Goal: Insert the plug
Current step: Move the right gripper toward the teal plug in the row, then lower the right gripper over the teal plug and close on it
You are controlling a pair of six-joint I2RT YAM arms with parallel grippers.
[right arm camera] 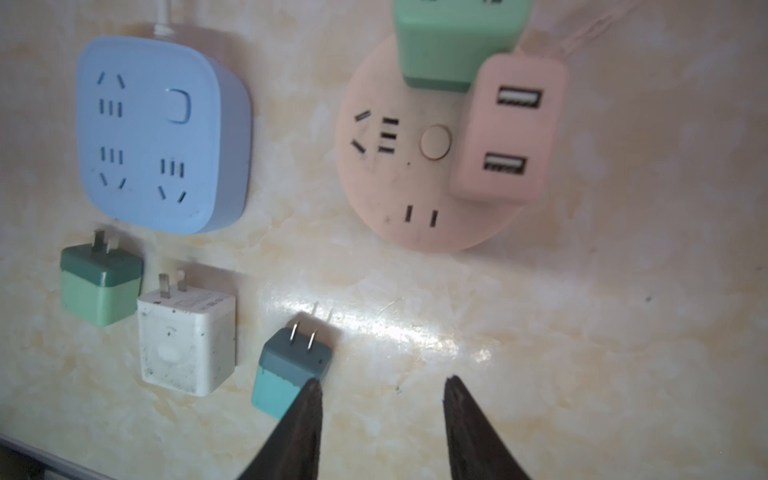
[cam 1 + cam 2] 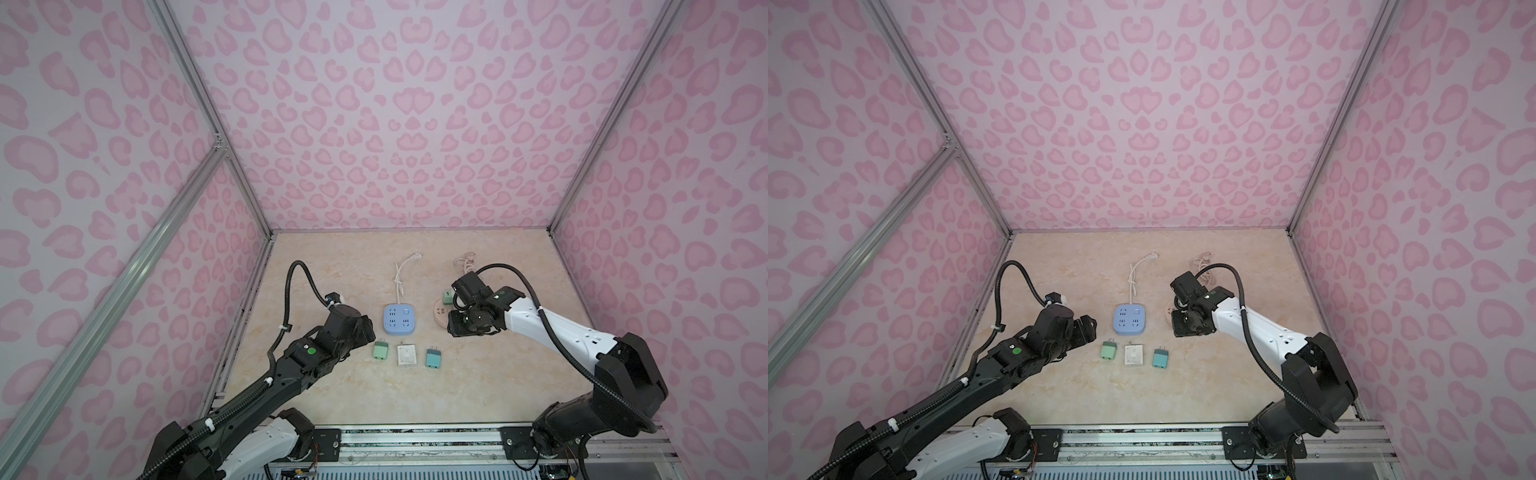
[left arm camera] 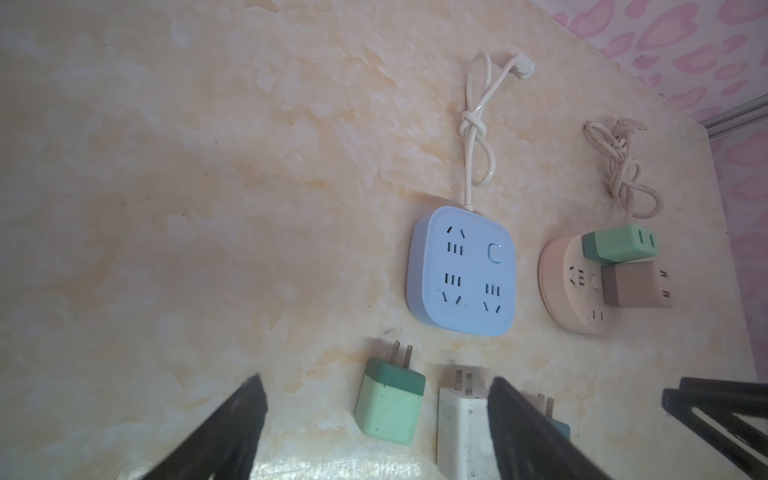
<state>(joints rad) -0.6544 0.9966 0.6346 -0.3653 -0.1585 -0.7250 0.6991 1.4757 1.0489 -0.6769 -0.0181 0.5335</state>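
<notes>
The counter (image 2: 415,395) carries everything. The left tool (image 3: 376,380) hangs on the left arm's side of the blue socket block (image 2: 398,318), toward the arm bases. Its fingers are spread wide and hold nothing. The right tool (image 1: 382,380) is on the block's opposite side, its jaws parted with only bare counter between them.

The blue socket block itself sits mid-counter with all three outlets bare. Beside it, on the right arm's side, lies the pink round socket (image 1: 415,187). Two adapters stand in it: a pink USB adapter (image 1: 507,129) and, touching it on the side away from the arm bases, a green adapter (image 1: 449,41). That share of the plugging looks done, though how deep either one sits cannot be told.

The rest lies in a row just in front of the blue block, toward the arm bases, each flat on the counter with its prongs pointing at the block. A white plug (image 2: 406,355) is in the middle, a light green plug (image 2: 380,350) on the left arm's side and a teal plug (image 2: 433,358) on the right arm's side. None has been picked up yet. In the right wrist view one finger overlaps the teal plug's corner, and I cannot tell whether they touch.

By my reading the job stands partway: a loose plug has yet to be gripped, stood on its prongs and pressed in.
</notes>
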